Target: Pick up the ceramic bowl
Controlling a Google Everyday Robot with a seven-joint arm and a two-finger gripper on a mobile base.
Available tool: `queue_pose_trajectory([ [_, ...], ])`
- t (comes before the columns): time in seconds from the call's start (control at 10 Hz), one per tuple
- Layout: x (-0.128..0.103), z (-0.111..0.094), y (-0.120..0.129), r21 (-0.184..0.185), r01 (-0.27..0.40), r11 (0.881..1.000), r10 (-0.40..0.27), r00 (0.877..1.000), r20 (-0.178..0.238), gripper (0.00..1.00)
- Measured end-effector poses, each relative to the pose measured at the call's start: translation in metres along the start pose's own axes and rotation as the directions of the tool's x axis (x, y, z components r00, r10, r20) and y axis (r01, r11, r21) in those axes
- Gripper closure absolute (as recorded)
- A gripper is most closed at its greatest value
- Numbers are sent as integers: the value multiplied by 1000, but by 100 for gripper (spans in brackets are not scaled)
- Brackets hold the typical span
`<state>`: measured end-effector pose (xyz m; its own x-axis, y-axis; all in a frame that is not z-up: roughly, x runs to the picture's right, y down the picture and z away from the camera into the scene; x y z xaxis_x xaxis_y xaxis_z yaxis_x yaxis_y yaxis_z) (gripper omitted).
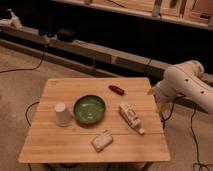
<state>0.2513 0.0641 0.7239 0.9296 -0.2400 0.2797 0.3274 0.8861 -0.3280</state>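
Bent arm (186,82) holds gripper (151,92) at table (65,90) edge, apart from ceramic bowl (89,109).

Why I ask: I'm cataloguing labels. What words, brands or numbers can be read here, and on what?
Nothing can be read.
On the white tube lying on the table: label marks too blurred to read.
On the pale packet: any print too blurred.
On the ceramic bowl, white cup and small red item: no marks visible.
On the gripper, by the table's right edge: no sign visible.
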Motion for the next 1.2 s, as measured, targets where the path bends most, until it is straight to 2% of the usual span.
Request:
queue_pose_trajectory([
  [0.1, -10, 1, -9, 48, 88, 995, -91, 994, 58, 35],
  [0.2, -23, 3, -15, 100, 184, 978, -195, 973, 121, 35],
  [0.3, -33, 2, -17, 145, 268, 953, -291, 940, 178, 35],
  [0.4, -44, 1, -17, 198, 346, 917, -387, 893, 230, 35],
  [0.5, -53, -2, -17, 251, 402, 881, -462, 848, 262, 35],
  [0.6, -60, -5, -19, 305, 444, 842, -525, 803, 282, 35],
  [0.7, -65, -7, -19, 346, 471, 812, -570, 768, 292, 35],
  [0.8, -69, -10, -20, 380, 489, 785, -604, 740, 296, 35],
  [0.9, -70, -11, -20, 396, 502, 769, -624, 723, 296, 35],
  [1.0, -65, -9, -18, 393, 515, 762, -636, 711, 299, 35],
  [1.1, -55, -2, -19, 371, 538, 757, -646, 702, 299, 35],
  [1.2, -41, 6, -23, 347, 567, 747, -661, 691, 293, 35],
])
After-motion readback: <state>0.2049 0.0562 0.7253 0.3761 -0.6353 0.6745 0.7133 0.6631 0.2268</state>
